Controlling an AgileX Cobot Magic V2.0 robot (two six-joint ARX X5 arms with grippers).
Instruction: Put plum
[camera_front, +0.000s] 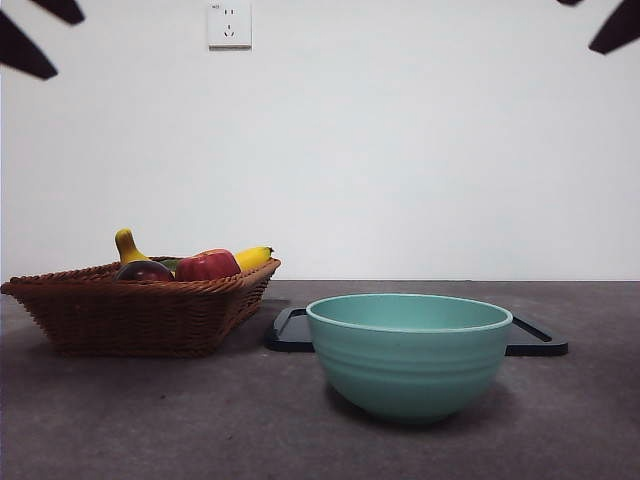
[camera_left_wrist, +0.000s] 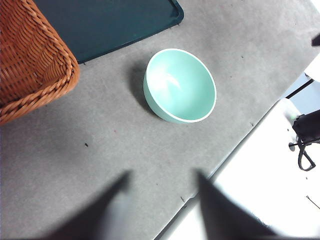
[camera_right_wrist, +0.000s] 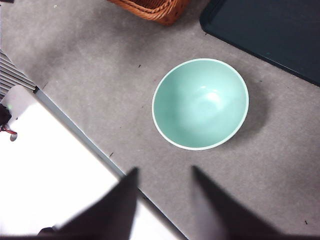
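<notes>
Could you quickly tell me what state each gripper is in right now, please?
Left gripper: open, holding nothing, above the table.
Right gripper: open, holding nothing, above the table's edge.

Plum (camera_front: 143, 270) in basket (camera_front: 120, 315), left of bowl (camera_front: 408, 352); tray (camera_front: 535, 337) behind.

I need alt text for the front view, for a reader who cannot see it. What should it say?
A mint-green bowl stands empty-looking in front on a grey table, a black tray behind it. To its left, a wicker basket holds a dark plum, a red apple and a banana. Both arms wait as black tips at the top corners.
</notes>
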